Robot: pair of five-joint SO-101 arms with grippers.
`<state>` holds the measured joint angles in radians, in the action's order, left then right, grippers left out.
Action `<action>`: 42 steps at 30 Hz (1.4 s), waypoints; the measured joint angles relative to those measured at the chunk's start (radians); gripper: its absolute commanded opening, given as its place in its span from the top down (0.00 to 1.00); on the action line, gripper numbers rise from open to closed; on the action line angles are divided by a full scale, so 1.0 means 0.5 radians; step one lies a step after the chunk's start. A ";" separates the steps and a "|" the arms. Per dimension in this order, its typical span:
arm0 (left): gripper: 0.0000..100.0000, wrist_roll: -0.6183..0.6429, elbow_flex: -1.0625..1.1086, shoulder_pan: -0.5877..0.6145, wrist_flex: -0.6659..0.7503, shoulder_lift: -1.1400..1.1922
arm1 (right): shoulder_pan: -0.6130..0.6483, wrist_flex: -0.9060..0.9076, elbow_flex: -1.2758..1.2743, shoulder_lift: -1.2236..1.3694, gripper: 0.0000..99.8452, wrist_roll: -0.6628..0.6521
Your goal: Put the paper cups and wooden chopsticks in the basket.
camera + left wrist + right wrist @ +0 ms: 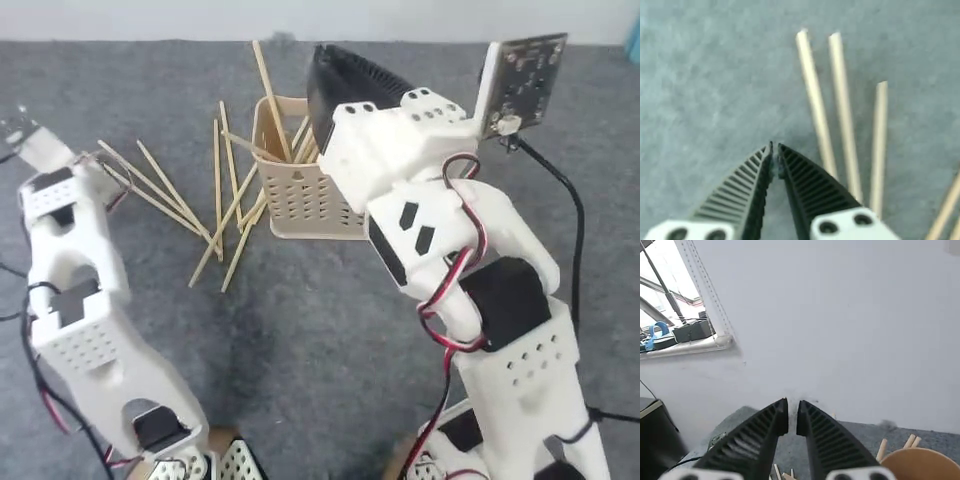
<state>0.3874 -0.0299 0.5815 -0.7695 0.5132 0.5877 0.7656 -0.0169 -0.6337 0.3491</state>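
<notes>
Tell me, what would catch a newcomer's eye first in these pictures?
The big white right arm fills the foreground, its black right gripper raised above a beige basket with a few sticks already standing in it. To the left of the basket, loose wooden chopsticks lie criss-crossed on the grey mat. The left gripper is low over the mat beside three stick ends.

The basket [305, 205] stands on the table [320, 320] with chopsticks [272, 100] sticking up in it, loose chopsticks [218, 190] lie just left of it, and the left gripper [775, 148] is beside their ends.
</notes>
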 measured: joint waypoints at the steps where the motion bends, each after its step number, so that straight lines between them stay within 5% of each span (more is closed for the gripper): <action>1: 0.90 0.000 -0.028 -0.018 0.000 0.000 | 0.003 0.000 0.000 0.003 0.96 -0.006; 5: 0.80 0.080 -0.092 -0.074 0.003 0.000 | -0.003 0.000 0.003 0.025 0.96 -0.012; 17: 0.88 0.611 -0.414 0.015 0.006 0.362 | 0.000 -0.040 0.000 0.203 0.96 -0.018; 30: 0.88 0.617 -1.587 0.018 -0.743 1.031 | 0.009 -0.040 0.000 0.203 0.96 -0.018; 42: 0.98 0.454 -1.878 -0.034 -0.933 1.123 | 0.009 -0.040 0.000 0.203 0.96 -0.018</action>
<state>0.6145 -0.9689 0.5646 -1.2359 1.0748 0.5923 0.7457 -0.0169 -0.5324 0.3399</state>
